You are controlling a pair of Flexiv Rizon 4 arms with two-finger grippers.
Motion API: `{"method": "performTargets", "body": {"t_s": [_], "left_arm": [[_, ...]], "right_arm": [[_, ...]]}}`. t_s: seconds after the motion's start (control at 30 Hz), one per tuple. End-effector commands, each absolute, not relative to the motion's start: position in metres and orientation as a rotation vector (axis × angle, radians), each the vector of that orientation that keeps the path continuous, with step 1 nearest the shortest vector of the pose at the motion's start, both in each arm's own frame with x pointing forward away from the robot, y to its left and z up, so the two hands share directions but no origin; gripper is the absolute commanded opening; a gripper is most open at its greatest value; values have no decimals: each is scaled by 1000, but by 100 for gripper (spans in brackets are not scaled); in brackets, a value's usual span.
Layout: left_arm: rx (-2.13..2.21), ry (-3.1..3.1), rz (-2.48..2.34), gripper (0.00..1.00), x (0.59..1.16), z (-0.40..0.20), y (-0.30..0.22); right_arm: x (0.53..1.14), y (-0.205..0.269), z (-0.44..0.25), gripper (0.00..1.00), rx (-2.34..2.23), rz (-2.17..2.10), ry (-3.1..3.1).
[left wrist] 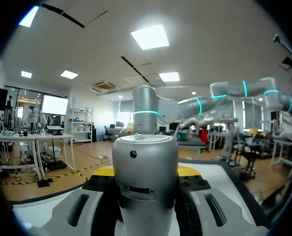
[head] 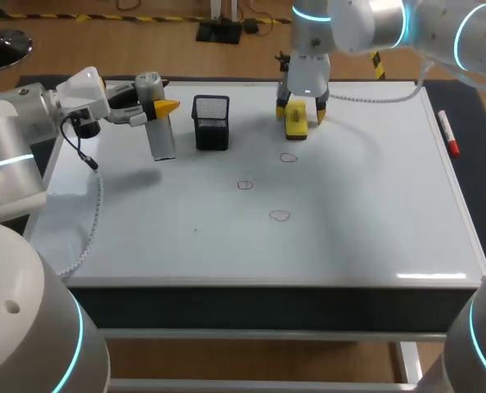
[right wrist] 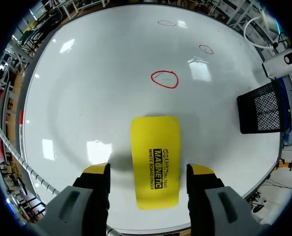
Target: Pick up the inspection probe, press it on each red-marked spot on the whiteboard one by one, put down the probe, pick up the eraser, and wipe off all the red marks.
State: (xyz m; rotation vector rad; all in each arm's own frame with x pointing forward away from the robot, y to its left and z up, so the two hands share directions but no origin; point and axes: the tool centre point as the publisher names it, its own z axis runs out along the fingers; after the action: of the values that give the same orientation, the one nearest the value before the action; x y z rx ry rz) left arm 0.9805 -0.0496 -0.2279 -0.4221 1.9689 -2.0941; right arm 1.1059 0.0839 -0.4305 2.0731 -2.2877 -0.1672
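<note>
Counter: A dark counter [head: 472,102] carries a big whiteboard [head: 349,237] that fills most of the head view.
Red marks: Three small red rings are drawn near the middle of the frame. The top red mark [head: 288,157] is closest to the eraser. The middle red mark [head: 245,185] sits lower and to the left. The lowest red mark [head: 280,215] is under both.
Probe: The inspection probe [head: 162,139] is a silver tube. It stands upright in the upper left of the head view, just left of the basket. It is not clear whether its bottom end touches the board.
Left gripper: The left gripper [head: 157,106] comes in from the left side. Its fingers are clenched on the probe from both sides.
Eraser: The yellow eraser [head: 296,123] lies flat on the board in the upper middle of the head view, just above the top red mark.
Right gripper: The right gripper [right wrist: 149,170] hangs over the eraser. Its fingers are released, one on each side of the eraser, and white board shows in both gaps.
Basket: A black mesh basket [head: 211,123] stands on the board between the probe and the eraser.
Marker: A red marker [head: 447,133] lies by the board's right edge in the upper right.
</note>
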Motion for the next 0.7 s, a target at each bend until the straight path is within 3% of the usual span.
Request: {"method": "performTargets", "body": {"t_s": [0.03,0.43,0.7], "left_arm": [[-419,1962,-2097,0,981,-229,-50],[-419,1962,-2097,0,981,-229,-50],[-419,1962,-2097,0,981,-229,-50]], "right_arm": [[1102,80,-423,0,2080,-149,-2297],[1096,71,-397,0,2045,-54,-2348],[1092,41,-385,0,1932,-69,-2422]]}}
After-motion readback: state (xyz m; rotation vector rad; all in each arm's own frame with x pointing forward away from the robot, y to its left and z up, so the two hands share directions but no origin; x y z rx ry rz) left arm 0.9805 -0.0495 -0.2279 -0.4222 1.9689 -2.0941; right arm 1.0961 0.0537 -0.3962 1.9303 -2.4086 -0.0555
